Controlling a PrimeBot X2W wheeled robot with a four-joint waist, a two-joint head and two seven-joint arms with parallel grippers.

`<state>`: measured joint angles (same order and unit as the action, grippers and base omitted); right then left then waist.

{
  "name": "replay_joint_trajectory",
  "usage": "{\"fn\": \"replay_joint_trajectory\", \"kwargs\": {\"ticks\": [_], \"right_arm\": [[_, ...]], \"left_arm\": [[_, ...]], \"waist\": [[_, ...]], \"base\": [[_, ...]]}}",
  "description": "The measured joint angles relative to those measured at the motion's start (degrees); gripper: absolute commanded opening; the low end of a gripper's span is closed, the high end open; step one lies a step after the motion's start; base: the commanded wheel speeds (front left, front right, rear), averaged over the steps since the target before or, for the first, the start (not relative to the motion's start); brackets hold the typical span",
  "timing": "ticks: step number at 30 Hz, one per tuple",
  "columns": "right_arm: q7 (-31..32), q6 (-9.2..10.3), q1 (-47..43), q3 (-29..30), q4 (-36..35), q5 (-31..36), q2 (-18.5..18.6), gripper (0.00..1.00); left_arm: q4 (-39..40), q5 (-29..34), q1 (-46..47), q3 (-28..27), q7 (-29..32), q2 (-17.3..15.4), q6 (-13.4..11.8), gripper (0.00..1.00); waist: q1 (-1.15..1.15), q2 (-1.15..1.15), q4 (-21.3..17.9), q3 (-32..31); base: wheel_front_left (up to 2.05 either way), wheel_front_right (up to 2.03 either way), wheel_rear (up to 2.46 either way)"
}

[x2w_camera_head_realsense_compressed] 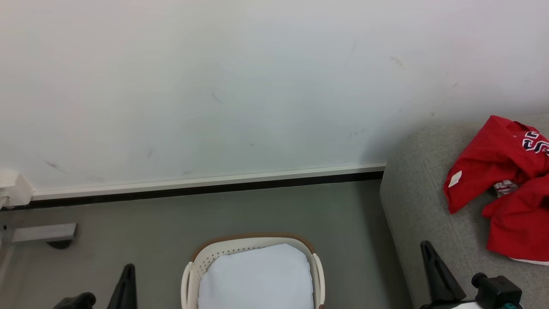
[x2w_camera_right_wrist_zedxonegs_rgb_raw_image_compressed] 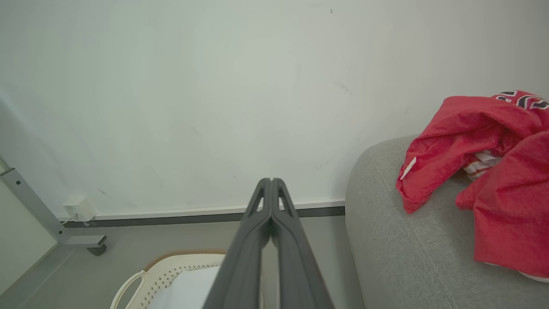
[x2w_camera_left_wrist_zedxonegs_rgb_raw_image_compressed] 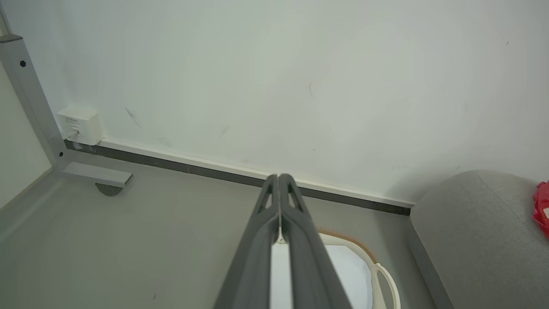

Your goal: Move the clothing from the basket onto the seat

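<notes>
Red clothing (x2w_camera_head_realsense_compressed: 502, 184) lies crumpled on the grey sofa (x2w_camera_head_realsense_compressed: 416, 201) at the right edge of the head view. The basket (x2w_camera_head_realsense_compressed: 223, 251), bottom centre, holds a white sheet (x2w_camera_head_realsense_compressed: 257, 279). The left gripper (x2w_camera_left_wrist_zedxonegs_rgb_raw_image_compressed: 279, 176) and right gripper (x2w_camera_right_wrist_zedxonegs_rgb_raw_image_compressed: 271, 180), fingers pressed together on nothing, point toward a pale wall (x2w_camera_head_realsense_compressed: 214, 86).

Even, soft indoor light; sharp focus, faint wide-angle bending in wrist views.

Domestic room, sofa (x2w_camera_head_realsense_compressed: 411, 206), laundry basket (x2w_camera_head_realsense_compressed: 206, 259)
</notes>
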<state>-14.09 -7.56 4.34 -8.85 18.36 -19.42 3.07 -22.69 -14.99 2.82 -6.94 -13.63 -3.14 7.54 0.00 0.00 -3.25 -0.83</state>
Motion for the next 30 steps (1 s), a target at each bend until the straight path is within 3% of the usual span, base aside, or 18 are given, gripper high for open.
{"fn": "replay_joint_trajectory", "kwargs": {"ticks": [30], "right_arm": [[6.55,0.0,0.18,4.25,-1.58,-27.62,0.56,0.0]], "left_arm": [[3.2,-28.17,0.53,0.27,7.06,0.12,-0.01,0.0]], "waist": [[0.0,0.0,0.8,0.25]], "base": [[0.0,0.0,0.0]]}}
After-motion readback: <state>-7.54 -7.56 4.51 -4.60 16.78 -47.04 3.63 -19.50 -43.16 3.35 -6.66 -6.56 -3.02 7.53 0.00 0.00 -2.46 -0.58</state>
